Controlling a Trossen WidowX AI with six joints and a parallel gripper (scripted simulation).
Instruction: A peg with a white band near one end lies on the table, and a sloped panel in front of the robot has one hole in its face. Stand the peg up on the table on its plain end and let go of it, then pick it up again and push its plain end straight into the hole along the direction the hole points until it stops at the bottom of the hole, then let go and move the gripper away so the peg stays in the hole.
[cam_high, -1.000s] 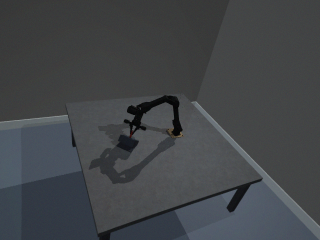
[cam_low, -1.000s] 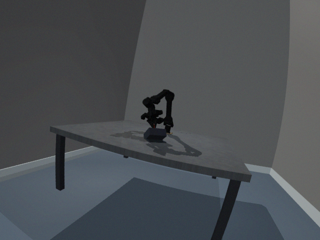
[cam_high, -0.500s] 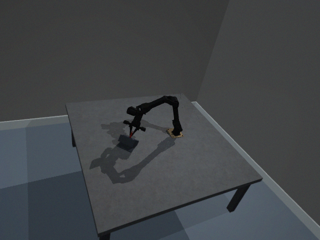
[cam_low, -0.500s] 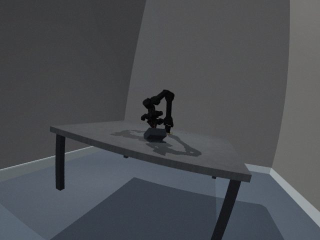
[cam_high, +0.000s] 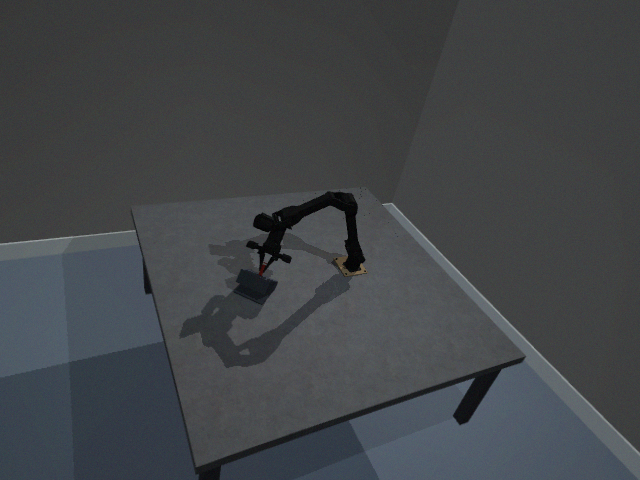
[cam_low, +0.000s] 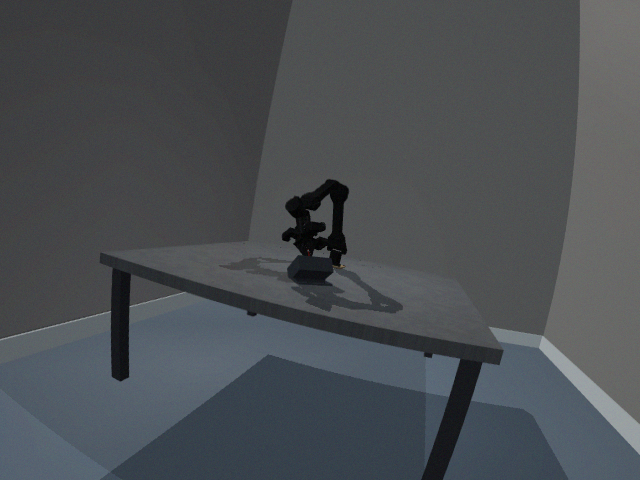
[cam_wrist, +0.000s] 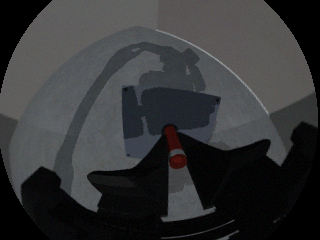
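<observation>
The red peg (cam_high: 262, 269) (cam_low: 309, 253) (cam_wrist: 173, 142) stands tilted at the sloped panel (cam_high: 252, 284) (cam_low: 313, 267) (cam_wrist: 133, 112), with its white-banded end towards the wrist camera. Its plain end is in the mouth of the dark hole (cam_wrist: 164, 128), whose rim shows around it in the wrist view. How deep it sits cannot be told. My gripper (cam_high: 262, 267) (cam_low: 308, 252) (cam_wrist: 171, 136) is shut on the peg, with the fingertips close to the panel face. The white band shows above the fingertips.
The grey table (cam_high: 361, 330) (cam_low: 186, 268) carries the panel and the arm's tan base plate (cam_high: 341, 267). Shadows of the arm fall over the panel face and the table around it. Small screw heads (cam_wrist: 218, 100) mark the panel's corners.
</observation>
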